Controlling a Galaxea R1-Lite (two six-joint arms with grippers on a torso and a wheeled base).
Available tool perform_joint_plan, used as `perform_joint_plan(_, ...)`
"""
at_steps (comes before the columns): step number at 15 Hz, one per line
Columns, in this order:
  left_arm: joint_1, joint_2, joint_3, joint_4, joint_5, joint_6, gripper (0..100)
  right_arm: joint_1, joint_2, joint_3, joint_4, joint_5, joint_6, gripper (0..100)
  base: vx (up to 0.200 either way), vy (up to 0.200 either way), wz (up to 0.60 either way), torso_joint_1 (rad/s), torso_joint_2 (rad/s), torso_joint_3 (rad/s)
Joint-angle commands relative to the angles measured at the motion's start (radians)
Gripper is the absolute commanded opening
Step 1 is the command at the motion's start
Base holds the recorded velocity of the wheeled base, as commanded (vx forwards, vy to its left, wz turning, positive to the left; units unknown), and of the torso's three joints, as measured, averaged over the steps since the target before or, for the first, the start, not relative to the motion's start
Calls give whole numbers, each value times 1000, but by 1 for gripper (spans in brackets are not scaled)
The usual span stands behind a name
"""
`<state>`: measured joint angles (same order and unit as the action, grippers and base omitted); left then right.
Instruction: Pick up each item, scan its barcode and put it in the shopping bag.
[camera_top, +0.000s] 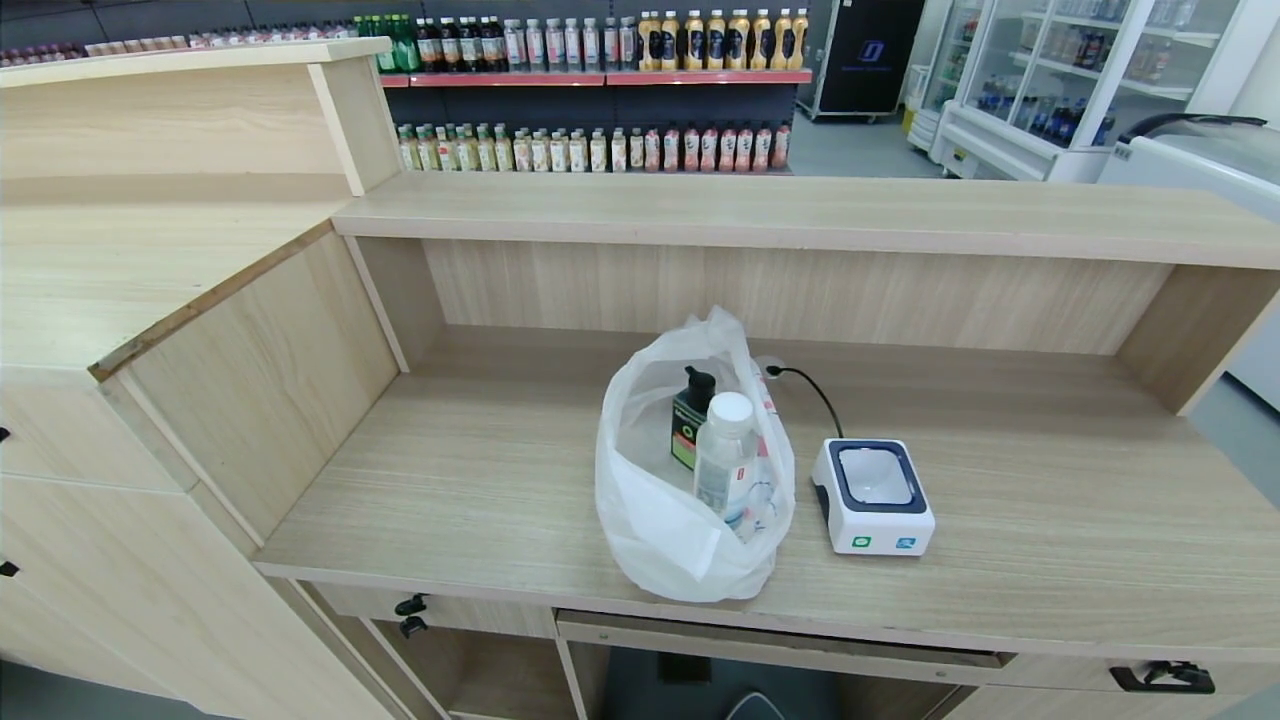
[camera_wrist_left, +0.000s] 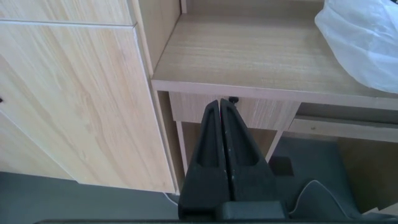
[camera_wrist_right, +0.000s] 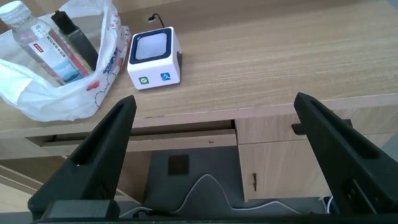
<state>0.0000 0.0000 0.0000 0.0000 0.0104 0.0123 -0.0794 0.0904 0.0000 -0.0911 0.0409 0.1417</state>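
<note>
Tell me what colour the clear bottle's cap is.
The cap is white, clearest in the head view.

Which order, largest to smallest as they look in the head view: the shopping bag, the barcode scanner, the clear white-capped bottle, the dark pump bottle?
1. shopping bag
2. barcode scanner
3. clear white-capped bottle
4. dark pump bottle
Both bottles stand partly sunk in the bag, so places 3 and 4 are unsure.

A wooden counter (camera_top: 480, 480) bore two things.
The white shopping bag (camera_top: 660, 530) stood near its middle; the scanner (camera_top: 872, 495) sat just beside it at three o'clock, its black cable (camera_top: 805, 390) running toward eleven o'clock.
</note>
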Motion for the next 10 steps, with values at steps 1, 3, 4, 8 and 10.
perform_joint_plan(1,0,0,0,0,0,0,0,0,6,0,-1,1,-1,100,0,0,0,0,0,0)
perform_joint_plan(3,0,0,0,0,0,0,0,0,6,0,-1,1,-1,100,0,0,0,0,0,0)
perform_joint_plan(4,0,0,0,0,0,0,0,0,6,0,-1,1,-1,100,0,0,0,0,0,0)
perform_joint_plan(8,2,0,0,0,0,0,0,0,6,0,-1,1,-1,100,0,0,0,0,0,0)
perform_joint_plan(10,0,0,0,0,0,0,0,0,6,0,-1,1,-2,100,0,0,0,0,0,0)
